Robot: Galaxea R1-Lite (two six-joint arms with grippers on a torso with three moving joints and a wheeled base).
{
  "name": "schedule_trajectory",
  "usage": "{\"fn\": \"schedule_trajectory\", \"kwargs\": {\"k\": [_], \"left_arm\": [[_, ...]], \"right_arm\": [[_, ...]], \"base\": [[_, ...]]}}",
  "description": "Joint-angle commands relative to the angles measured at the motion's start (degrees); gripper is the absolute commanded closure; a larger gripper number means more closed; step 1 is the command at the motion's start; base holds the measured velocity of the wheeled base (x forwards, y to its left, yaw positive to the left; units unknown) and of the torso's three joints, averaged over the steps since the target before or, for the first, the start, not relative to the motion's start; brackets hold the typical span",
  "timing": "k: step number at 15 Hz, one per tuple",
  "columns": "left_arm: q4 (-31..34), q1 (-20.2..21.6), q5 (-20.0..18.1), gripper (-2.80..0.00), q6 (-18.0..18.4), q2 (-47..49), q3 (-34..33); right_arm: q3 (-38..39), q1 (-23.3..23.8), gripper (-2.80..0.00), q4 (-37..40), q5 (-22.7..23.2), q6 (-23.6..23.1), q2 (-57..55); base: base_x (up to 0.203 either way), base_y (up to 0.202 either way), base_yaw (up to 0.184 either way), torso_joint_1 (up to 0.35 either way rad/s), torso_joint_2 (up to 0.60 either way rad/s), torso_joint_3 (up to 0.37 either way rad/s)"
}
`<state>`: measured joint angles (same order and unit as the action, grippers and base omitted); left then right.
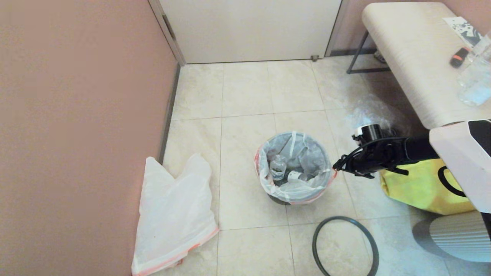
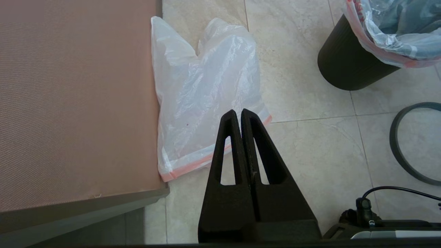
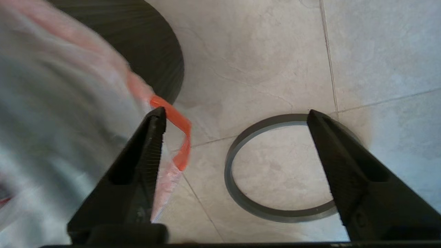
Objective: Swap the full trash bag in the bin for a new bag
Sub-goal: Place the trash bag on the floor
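Beside the bin (image 1: 279,199), right gripper (image 3: 236,115) seemingly empty.

Floor (image 1: 249,96): pale beige stone-look tiles with thin grout lines.
Left wall (image 1: 76,96): matte pinkish-brown, grey skirting at its foot.
Far wall: white door (image 1: 249,28) in a grey frame.
Right, far: cream padded bench (image 1: 414,57) on dark metal legs.

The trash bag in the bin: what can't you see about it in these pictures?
- Full trash bag: in the head view the bin hides its lower part, so how full it is stays unknown.
- Right wrist view: the bag is blurred; whether the orange drawstring touches the right gripper, jaws open, is unclear.
- Left wrist view: the picture edge cuts off most of the bag.
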<state>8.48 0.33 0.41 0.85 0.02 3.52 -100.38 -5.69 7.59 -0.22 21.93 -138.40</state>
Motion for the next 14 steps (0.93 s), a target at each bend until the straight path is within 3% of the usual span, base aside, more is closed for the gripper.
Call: {"fn": "schedule_trajectory", "kwargs": {"k": [1,8,14], "left_arm": [[0.0,0.0,0.0,0.00,0.0,0.0,0.0],[0.0,0.0,0.0,0.00,0.0,0.0,0.0],[0.0,0.0,0.0,0.00,0.0,0.0,0.0]], "right_arm": [[-0.5,-0.1,-2.80,0.0,0.0,0.1,-2.0],[1.9,0.0,-2.80,0.1,-1.3,0.2,-0.9],[-0.4,-0.1,-2.80,-0.2,-1.3,-1.0,-4.3]], "base": [[0.000,0.000,0.000,0.000,0.00,0.000],[0.000,0.000,0.000,0.000,0.00,0.000],[0.000,0.000,0.000,0.000,0.00,0.000]]}}
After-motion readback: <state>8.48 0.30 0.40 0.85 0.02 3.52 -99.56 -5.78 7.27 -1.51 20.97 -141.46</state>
